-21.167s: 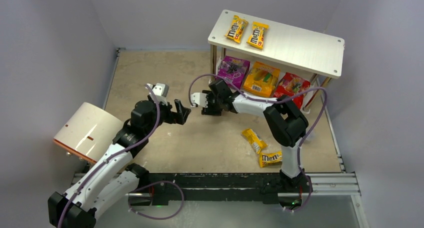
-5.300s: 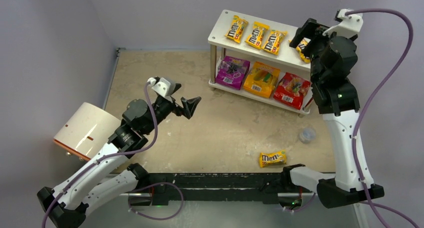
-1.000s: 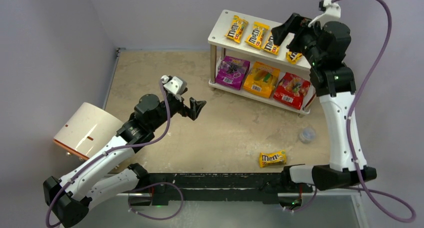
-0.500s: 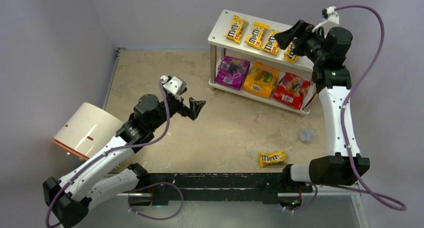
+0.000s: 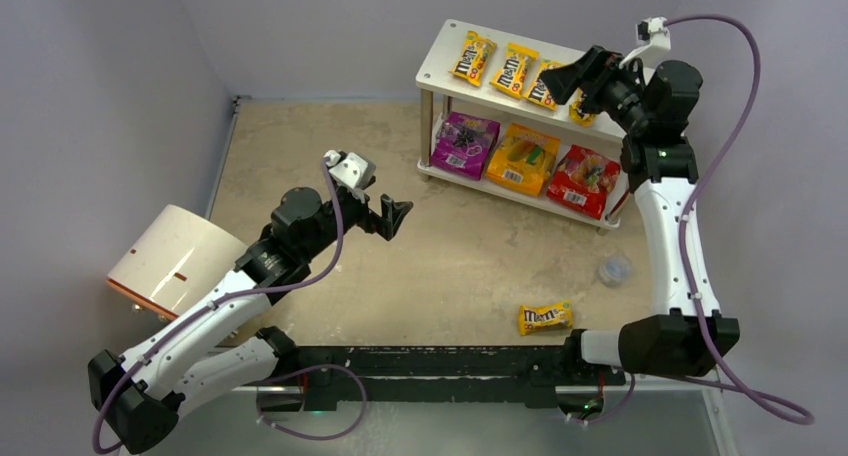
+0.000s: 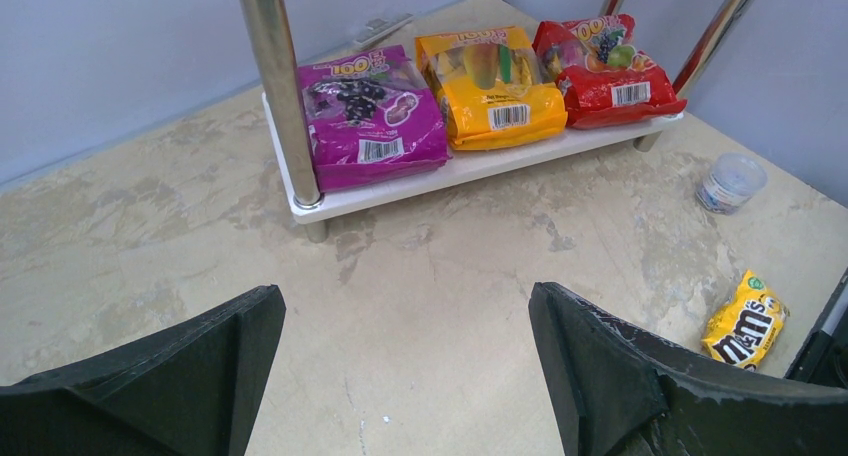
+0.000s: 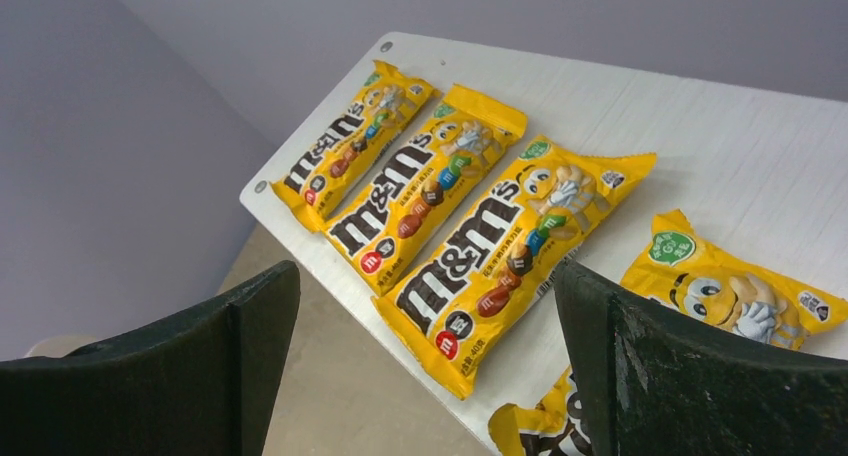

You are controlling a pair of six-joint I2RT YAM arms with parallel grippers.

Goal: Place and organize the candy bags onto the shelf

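Note:
The shelf (image 5: pixel 640 88) stands at the far right. Three yellow M&M's packets (image 5: pixel 473 56) (image 5: pixel 511 69) (image 5: pixel 543 84) lie side by side on its top board (image 7: pixel 700 146), and a fourth, crumpled packet (image 7: pixel 735 296) lies to their right. The purple (image 6: pixel 375 116), orange (image 6: pixel 495 86) and red (image 6: pixel 600 71) pouches lie on the lower board (image 6: pixel 470 166). A fifth packet (image 5: pixel 545 317) lies on the floor near the front. My right gripper (image 7: pixel 425 306) is open and empty just above the third packet. My left gripper (image 5: pixel 395 216) is open and empty above the floor, left of the shelf.
A small clear round cup (image 5: pixel 614 269) sits on the floor right of the shelf's front corner. A white-and-tan cylinder (image 5: pixel 175 263) lies at the left beside my left arm. Walls close the space on the left, back and right.
My right arm has moved a long way up and across over the shelf top with its gripper open; the fourth packet lies free on the board. My left arm has moved a little up and across.

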